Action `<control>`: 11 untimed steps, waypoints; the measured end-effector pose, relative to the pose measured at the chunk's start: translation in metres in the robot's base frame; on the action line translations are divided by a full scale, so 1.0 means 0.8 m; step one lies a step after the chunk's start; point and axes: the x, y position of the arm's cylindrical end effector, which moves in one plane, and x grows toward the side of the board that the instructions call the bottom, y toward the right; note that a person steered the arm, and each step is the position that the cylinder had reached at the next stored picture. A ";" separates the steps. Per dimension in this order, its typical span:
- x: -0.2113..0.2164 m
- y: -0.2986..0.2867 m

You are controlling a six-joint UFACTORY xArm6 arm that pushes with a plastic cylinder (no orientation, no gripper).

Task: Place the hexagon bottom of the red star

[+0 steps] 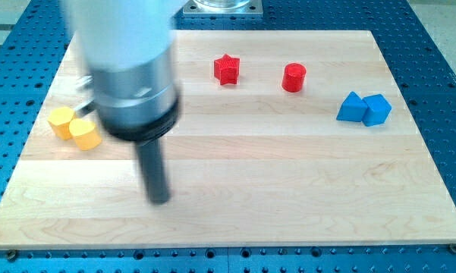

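A red star sits near the view's top, a little right of centre. Two yellow blocks lie at the view's left: a yellow hexagon and, touching it on its lower right, another yellow block whose shape I cannot make out. My tip moves low over the board to the lower right of the yellow hexagon, about a hundred and sixty pixels away, and well below and left of the red star.
A red cylinder stands right of the star. Two blue blocks touch each other at the view's right. The arm's grey body hides part of the wooden board at the upper left.
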 end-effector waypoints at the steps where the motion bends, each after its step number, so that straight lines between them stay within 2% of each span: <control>1: -0.051 -0.164; 2: -0.131 -0.210; 3: -0.195 -0.128; 4: -0.239 0.011; 5: -0.249 -0.012; 6: -0.295 0.071; 7: -0.290 0.049; 8: -0.239 0.041; 9: -0.277 0.108; 10: -0.279 0.138; 11: -0.228 0.121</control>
